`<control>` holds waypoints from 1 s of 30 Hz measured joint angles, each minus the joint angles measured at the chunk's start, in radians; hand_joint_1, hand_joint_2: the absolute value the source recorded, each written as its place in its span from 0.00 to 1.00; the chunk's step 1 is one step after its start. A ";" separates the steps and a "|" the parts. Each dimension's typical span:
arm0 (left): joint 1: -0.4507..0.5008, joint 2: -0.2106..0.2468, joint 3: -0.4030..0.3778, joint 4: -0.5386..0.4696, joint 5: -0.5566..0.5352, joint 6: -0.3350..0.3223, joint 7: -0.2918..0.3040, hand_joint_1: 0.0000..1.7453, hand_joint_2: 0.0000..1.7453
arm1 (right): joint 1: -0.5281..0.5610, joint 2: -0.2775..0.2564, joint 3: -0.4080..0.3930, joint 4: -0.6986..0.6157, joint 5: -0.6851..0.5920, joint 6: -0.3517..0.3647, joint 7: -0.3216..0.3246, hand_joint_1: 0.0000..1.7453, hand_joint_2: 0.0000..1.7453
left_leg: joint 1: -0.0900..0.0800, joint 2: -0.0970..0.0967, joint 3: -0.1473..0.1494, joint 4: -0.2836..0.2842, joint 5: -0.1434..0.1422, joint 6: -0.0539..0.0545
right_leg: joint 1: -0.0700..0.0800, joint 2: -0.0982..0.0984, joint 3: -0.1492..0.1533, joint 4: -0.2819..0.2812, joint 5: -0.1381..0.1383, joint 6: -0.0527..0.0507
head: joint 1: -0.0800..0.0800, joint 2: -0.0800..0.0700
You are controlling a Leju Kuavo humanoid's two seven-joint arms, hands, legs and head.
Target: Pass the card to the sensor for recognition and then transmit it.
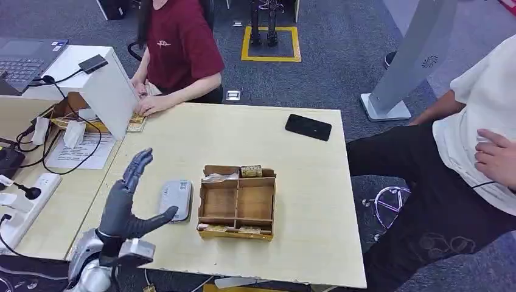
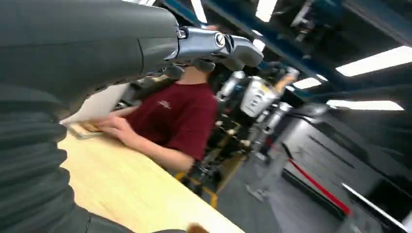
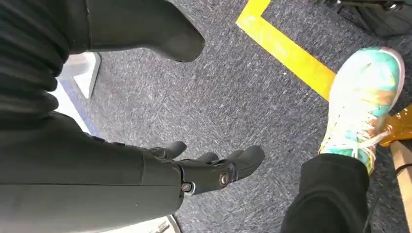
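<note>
From the head camera, your left hand [image 1: 129, 204] is raised above the near-left part of the pale wooden table [image 1: 304, 201], fingers spread wide, thumb stretched toward three o'clock, holding nothing. Just past that thumb lies the grey sensor [image 1: 177, 199], flat on the table and close against the left wall of the wooden organiser box [image 1: 238, 204]. Cards [image 1: 251, 171] stand in the box's far slot at twelve o'clock, and more lie along its near edge at six. A black phone [image 1: 308, 127] rests toward two o'clock, well apart from the box. A person in a dark red shirt [image 1: 179, 42] sits at the far side, hands by the white stand; another in black trousers [image 1: 426, 194] sits at three o'clock. Switching to your left wrist camera, you see the left hand's fingers [image 2: 218, 46] extended with nothing between them, the red shirt and tabletop behind. On your right wrist camera, the right hand [image 3: 194, 167] hangs over grey carpet [image 3: 233, 97], fingers loosely apart and empty, beside a yellow floor line [image 3: 291, 56] and a colourful sneaker [image 3: 364, 102].
</note>
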 joint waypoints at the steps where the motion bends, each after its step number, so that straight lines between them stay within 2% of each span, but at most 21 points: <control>1: 0.011 0.005 -0.021 -0.016 -0.009 0.011 0.000 0.00 1.00 | 0.000 0.000 -0.003 0.000 0.000 0.000 0.000 0.00 1.00 | 0.000 0.000 0.000 0.000 0.000 0.000 | 0.000 0.000 0.000 0.000 0.000 0.000 | 0.000 0.000; 5: 0.044 0.031 -0.075 -0.044 -0.072 0.063 -0.005 0.00 1.00 | 0.000 -0.001 -0.008 0.000 -0.004 -0.001 -0.003 0.00 1.00 | 0.000 0.000 0.001 0.000 0.000 0.000 | 0.000 0.000 0.001 0.000 0.000 0.000 | 0.000 0.000; 11: 0.113 0.053 -0.155 -0.042 -0.242 0.252 0.048 0.00 1.00 | 0.001 -0.002 -0.008 0.001 0.001 0.000 0.004 0.00 1.00 | 0.000 0.000 0.000 0.000 0.000 0.000 | 0.000 0.000 0.000 0.000 0.000 0.000 | 0.000 0.000; 12: 0.118 0.055 -0.164 -0.040 -0.250 0.267 0.052 0.00 1.00 | 0.001 -0.002 -0.008 0.000 0.001 0.000 0.004 0.00 1.00 | 0.000 0.000 0.000 0.000 0.000 0.000 | 0.000 -0.001 0.000 0.000 0.000 0.000 | 0.000 0.000; 17: 0.129 0.065 -0.184 -0.030 -0.263 0.276 0.058 0.00 1.00 | 0.001 -0.002 -0.008 0.001 0.001 0.000 0.004 0.00 1.00 | 0.000 0.000 0.000 0.000 0.000 0.000 | 0.000 -0.001 0.000 0.000 0.000 0.000 | 0.000 0.000; 20: 0.129 0.073 -0.193 -0.013 -0.333 0.313 0.103 0.00 1.00 | 0.000 -0.002 -0.008 0.000 0.006 0.000 0.005 0.00 1.00 | 0.000 0.000 0.000 0.000 0.000 0.000 | 0.000 -0.001 0.001 0.000 0.000 0.000 | 0.000 0.000; 22: 0.127 0.080 -0.200 0.028 -0.405 0.365 0.138 0.00 1.00 | -0.001 -0.002 -0.006 0.000 0.010 0.002 0.005 0.00 1.00 | 0.000 0.000 0.000 0.000 0.000 0.000 | 0.000 -0.001 0.001 0.000 0.000 0.000 | 0.000 0.000; 25: 0.124 0.087 -0.214 0.097 -0.497 0.407 0.181 0.00 1.00 | -0.008 -0.002 -0.002 0.000 0.019 0.006 0.014 0.00 1.00 | 0.000 0.000 0.000 0.000 0.000 0.000 | 0.000 -0.001 0.000 0.000 0.000 0.000 | 0.000 0.000; 30: 0.103 0.088 -0.218 0.201 -0.548 0.414 0.203 0.00 1.00 | -0.023 -0.002 0.001 0.000 0.030 0.010 0.025 0.00 1.00 | 0.000 0.000 0.000 0.000 0.000 0.000 | 0.000 -0.001 0.000 0.000 0.000 0.000 | 0.000 0.000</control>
